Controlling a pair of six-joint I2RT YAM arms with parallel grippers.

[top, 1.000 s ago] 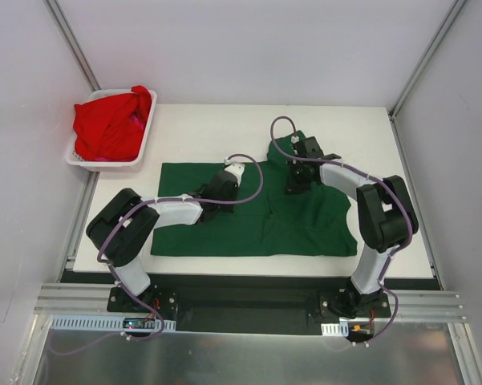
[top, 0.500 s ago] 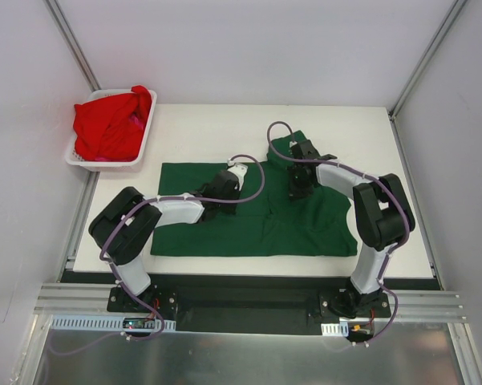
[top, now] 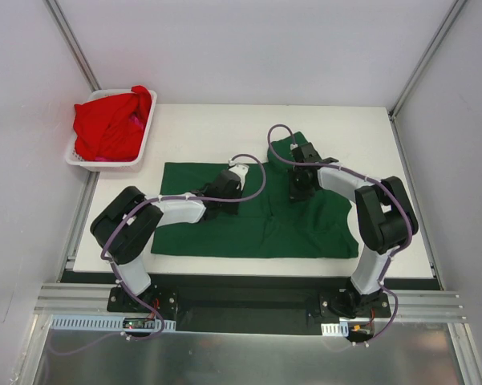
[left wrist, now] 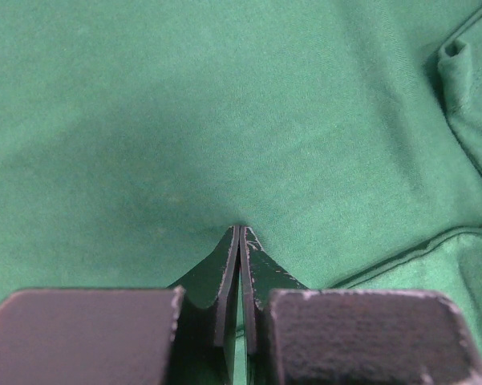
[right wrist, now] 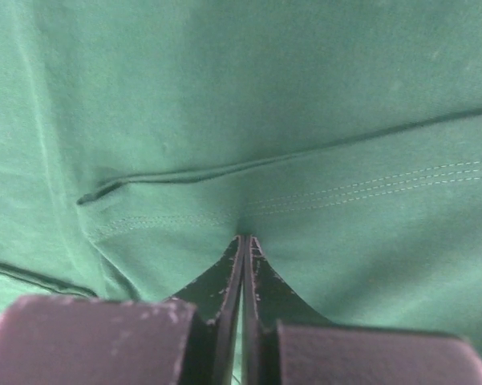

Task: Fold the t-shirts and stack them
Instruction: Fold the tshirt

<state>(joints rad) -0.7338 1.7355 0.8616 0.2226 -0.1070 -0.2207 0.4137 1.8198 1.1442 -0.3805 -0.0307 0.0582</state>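
Green t-shirt (top: pixel 224 233) spread flat, left claw (left wrist: pixel 239 241) pressed together on it, right claw (right wrist: pixel 245 245) likewise, shifted slightly nearer

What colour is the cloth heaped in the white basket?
Bright red; the cloth shows best in the top external view.

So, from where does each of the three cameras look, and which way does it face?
Top external: fixed above and behind the arm bases, facing down at the table; both whole arms show, over the green t-shirt, with red t-shirts in the basket.
Left wrist: on the left arm's wrist, facing along the shut left gripper onto green cloth.
Right wrist: likewise, along the shut right gripper, onto stitched green cloth.
Shared: all three show the green t-shirt.
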